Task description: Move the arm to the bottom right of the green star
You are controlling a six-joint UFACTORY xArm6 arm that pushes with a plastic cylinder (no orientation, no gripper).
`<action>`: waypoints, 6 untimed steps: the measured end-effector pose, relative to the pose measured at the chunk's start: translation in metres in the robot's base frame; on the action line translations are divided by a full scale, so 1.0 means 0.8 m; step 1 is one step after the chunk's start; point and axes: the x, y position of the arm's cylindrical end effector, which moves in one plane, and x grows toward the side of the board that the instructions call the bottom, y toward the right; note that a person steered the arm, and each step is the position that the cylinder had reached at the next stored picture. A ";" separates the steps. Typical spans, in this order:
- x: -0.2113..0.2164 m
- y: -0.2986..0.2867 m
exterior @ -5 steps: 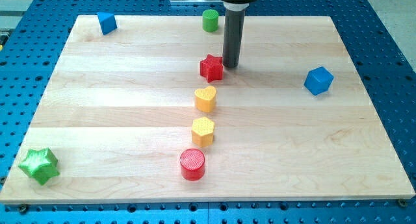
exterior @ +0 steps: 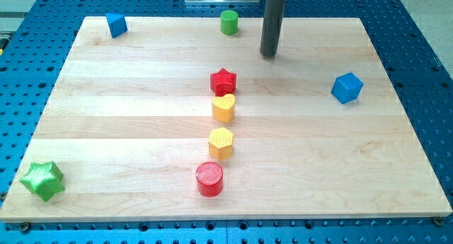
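The green star [exterior: 42,179] lies at the board's bottom left corner. My tip [exterior: 268,55] is far from it, near the view's top centre, to the right of the green cylinder [exterior: 228,22] and up and right of the red star [exterior: 223,80]. The tip touches no block.
Below the red star, a yellow heart [exterior: 224,107], a yellow hexagon [exterior: 221,142] and a red cylinder [exterior: 209,178] form a column down the middle. A blue block [exterior: 116,24] sits at top left. A blue cube [exterior: 347,87] sits at the right.
My tip has moved up and to the right, away from the red star. The red star now sits slightly lower and to the left, close to the yellow heart.
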 end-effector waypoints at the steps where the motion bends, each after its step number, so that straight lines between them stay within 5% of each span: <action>1: 0.035 -0.100; 2: 0.134 -0.223; 4: 0.371 -0.248; 6: 0.410 -0.383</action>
